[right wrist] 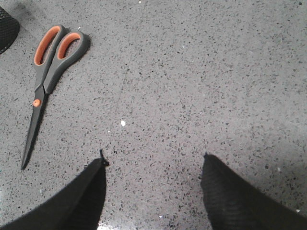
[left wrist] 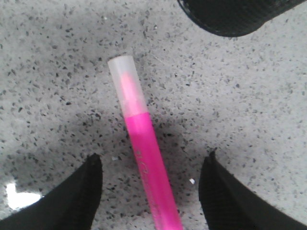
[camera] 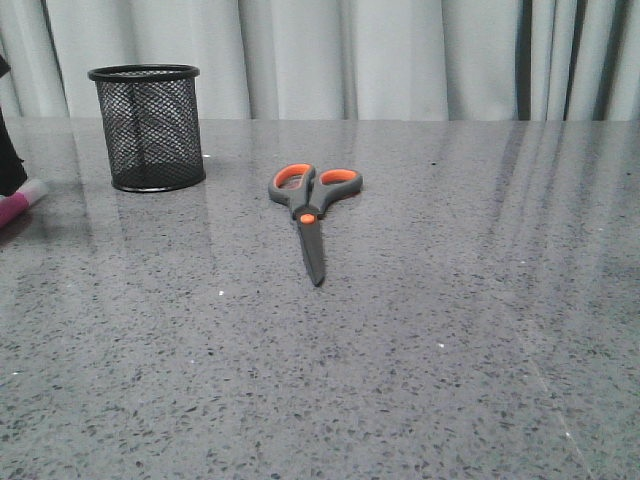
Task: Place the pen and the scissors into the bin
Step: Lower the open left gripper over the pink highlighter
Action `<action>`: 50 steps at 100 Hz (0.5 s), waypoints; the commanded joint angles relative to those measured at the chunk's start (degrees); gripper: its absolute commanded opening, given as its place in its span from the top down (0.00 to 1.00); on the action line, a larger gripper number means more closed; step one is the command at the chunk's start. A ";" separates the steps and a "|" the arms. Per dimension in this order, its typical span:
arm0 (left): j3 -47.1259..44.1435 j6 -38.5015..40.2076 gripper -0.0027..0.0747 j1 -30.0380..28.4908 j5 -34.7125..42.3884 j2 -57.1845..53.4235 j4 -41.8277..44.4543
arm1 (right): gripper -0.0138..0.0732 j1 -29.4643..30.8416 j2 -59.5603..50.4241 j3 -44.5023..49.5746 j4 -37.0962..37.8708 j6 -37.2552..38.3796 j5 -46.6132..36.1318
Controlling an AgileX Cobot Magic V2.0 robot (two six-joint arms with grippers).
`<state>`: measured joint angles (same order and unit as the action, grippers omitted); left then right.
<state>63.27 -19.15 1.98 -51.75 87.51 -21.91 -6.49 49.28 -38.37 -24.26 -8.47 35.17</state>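
Observation:
The magenta pen (left wrist: 144,158) lies flat on the grey speckled table, its pale cap end pointing away from my left gripper (left wrist: 153,165). That gripper is open, its two black fingers on either side of the pen's barrel without touching it. In the front view only the pen's cap end (camera: 22,203) shows at the far left edge. The scissors (camera: 311,205) lie closed mid-table, blades toward the near edge; they also show in the right wrist view (right wrist: 45,76). My right gripper (right wrist: 153,160) is open and empty over bare table, beside the scissors. The black mesh bin (camera: 147,127) stands upright at back left.
A dark piece of my left arm (camera: 8,150) shows at the far left edge of the front view. Grey curtains hang behind the table's far edge. The bin's base (left wrist: 235,14) sits just beyond the pen's cap end.

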 commanded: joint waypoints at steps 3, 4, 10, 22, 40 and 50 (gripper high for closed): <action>2.10 -0.28 0.44 1.31 0.95 -0.68 1.00 | 0.38 0.31 -0.18 -2.03 -0.25 -0.79 -2.81; 2.10 -0.28 0.44 1.55 0.95 -0.51 1.53 | 0.38 0.31 -0.18 -2.03 -0.25 -0.79 -2.81; 2.10 -0.28 0.44 1.89 0.95 0.07 2.39 | 0.38 0.31 -0.18 -2.03 -0.25 -0.79 -2.81; 2.10 0.19 0.44 2.38 1.38 0.70 2.52 | 0.38 0.31 -0.18 -2.03 -0.25 -0.79 -2.81; 2.10 0.19 0.44 2.61 2.95 0.81 3.41 | 0.38 0.31 -0.18 -2.03 -0.25 -0.79 -2.81; 2.10 0.19 0.44 2.61 4.02 0.81 3.66 | 0.38 0.31 -0.18 -2.03 -0.25 -0.79 -2.93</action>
<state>63.62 -19.24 4.13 -50.23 90.10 -17.48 -6.49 49.28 -38.37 -24.26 -8.47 35.17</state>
